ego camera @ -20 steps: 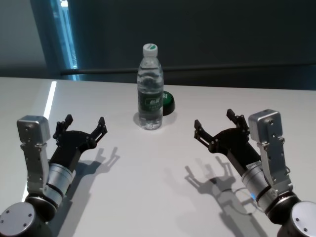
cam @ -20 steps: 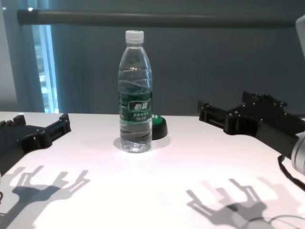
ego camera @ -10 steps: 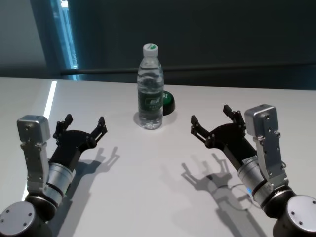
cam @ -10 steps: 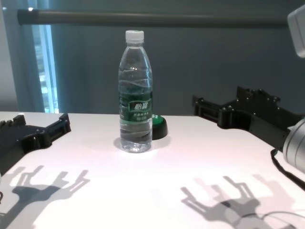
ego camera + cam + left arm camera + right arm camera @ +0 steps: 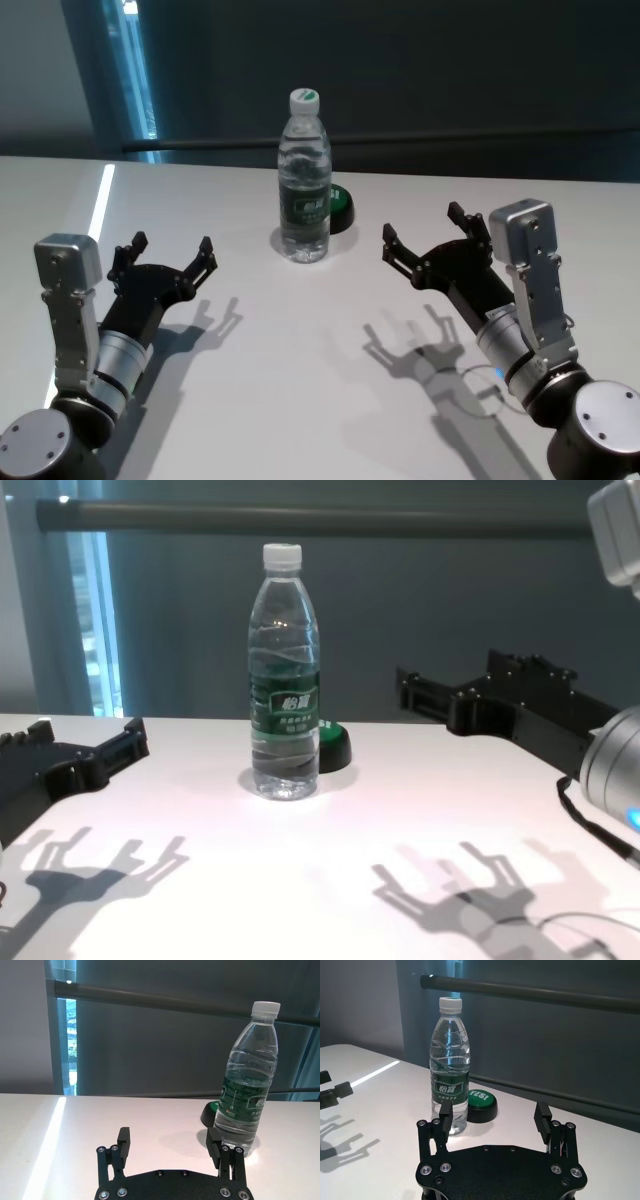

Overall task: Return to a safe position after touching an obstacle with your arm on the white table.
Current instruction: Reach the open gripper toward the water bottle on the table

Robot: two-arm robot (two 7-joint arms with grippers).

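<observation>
The clear water bottle (image 5: 305, 178) with white cap and dark green label stands upright on the white table (image 5: 300, 340), near its far middle. It also shows in the chest view (image 5: 284, 675), the left wrist view (image 5: 247, 1080) and the right wrist view (image 5: 450, 1067). My right gripper (image 5: 420, 235) is open and empty, held above the table to the right of the bottle, apart from it; it shows in the chest view (image 5: 450, 685) and its own wrist view (image 5: 495, 1112). My left gripper (image 5: 170, 253) is open and empty, low at the left, also in its wrist view (image 5: 170, 1142).
A low black-and-green round puck (image 5: 340, 208) sits just behind and right of the bottle, also in the right wrist view (image 5: 481, 1102). A dark rail (image 5: 300, 518) runs along behind the table's far edge.
My right gripper has moved left and a little up, closer to the bottle. The left arm and the bottle have not moved.
</observation>
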